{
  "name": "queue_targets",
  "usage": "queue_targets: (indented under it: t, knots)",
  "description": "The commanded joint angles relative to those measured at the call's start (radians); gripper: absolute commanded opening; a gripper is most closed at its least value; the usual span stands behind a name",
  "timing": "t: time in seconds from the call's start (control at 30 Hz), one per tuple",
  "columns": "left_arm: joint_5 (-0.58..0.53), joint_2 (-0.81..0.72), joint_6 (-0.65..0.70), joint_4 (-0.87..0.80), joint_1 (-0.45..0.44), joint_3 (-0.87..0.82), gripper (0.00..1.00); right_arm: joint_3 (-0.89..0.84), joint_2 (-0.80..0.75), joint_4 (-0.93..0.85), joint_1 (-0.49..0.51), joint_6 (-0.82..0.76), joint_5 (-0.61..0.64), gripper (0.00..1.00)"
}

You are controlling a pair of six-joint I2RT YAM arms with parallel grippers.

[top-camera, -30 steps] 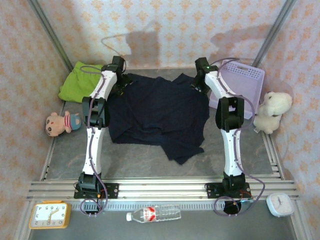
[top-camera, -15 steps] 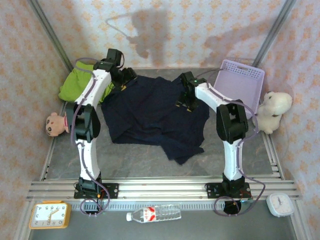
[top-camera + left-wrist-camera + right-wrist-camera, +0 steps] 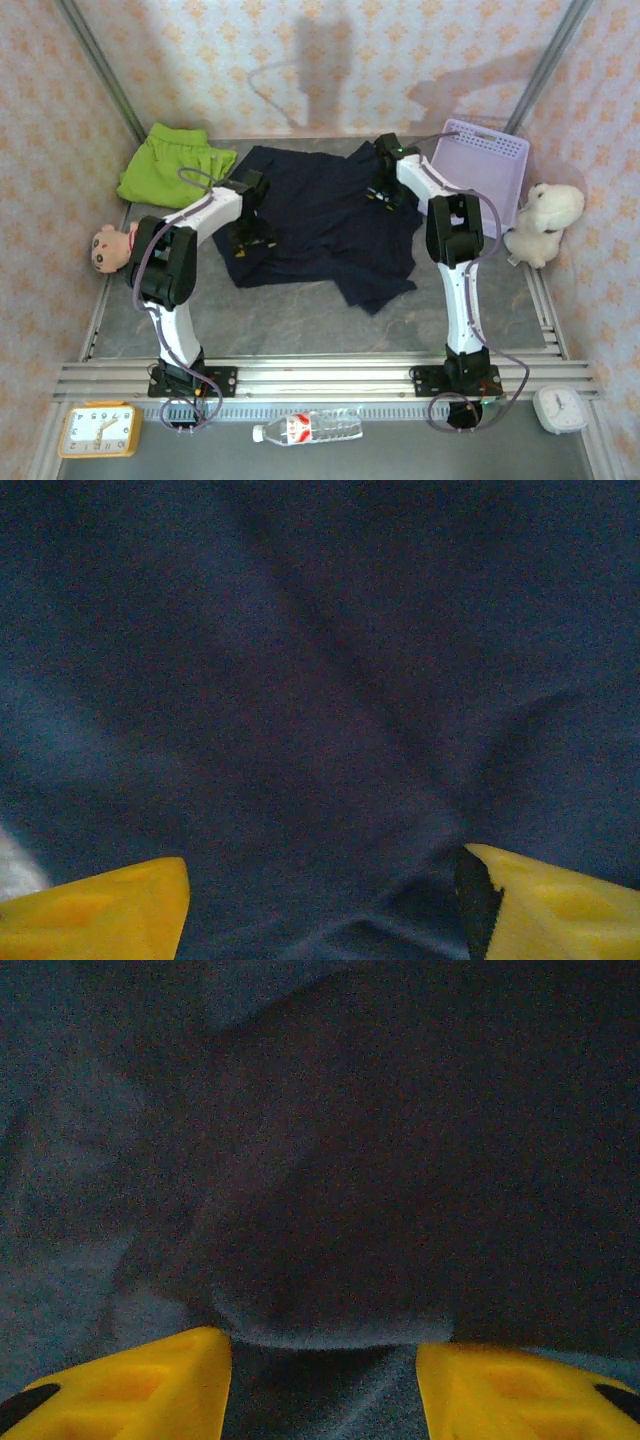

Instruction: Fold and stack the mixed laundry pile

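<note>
Lavender slotted plastic basket [image 3: 480, 150] stood at far right corner of counter [image 3: 300, 320]; both garments lay outside it. Large dark navy cloth garment [image 3: 320, 225] lay rumpled mid-counter. Bright lime-green cloth garment [image 3: 165, 165] sat bunched at far left, near navy corner. Yellow left fingers [image 3: 100, 905] were spread wide over navy cloth. Right fingers [image 3: 130, 1385] were also apart, with raised navy fold just ahead of gap.

Off to the back right there's a lavender plastic basket [image 3: 487, 141] with a white plush toy [image 3: 545, 220] just beside it. A small doll [image 3: 108, 248] lies by the left wall. Along the near edge: an orange clock [image 3: 98, 430], a water bottle [image 3: 307, 428] lying on its side, and a white clock [image 3: 560, 408].
</note>
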Motion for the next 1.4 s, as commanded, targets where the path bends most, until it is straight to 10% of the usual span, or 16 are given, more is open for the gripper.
queue_targets:
  t: [0.0,0.4,0.6,1.37]
  knots:
    - [-0.084,-0.058,-0.053,0.007,-0.005,-0.035,0.7,0.08,0.05,-0.066,-0.01,-0.014,0.042,0.52]
    - [-0.083,-0.029,-0.117,0.048,-0.013,-0.003,0.42,-0.023,0.008,-0.044,-0.01,-0.024,0.029,0.52]
    - [-0.12,-0.074,-0.085,0.049,-0.091,0.0,0.58,-0.043,0.01,-0.031,-0.01,-0.012,0.003,0.52]
    - [-0.251,0.083,0.201,0.003,-0.233,0.055,0.56,-0.039,0.017,-0.049,-0.011,-0.019,0.005,0.52]
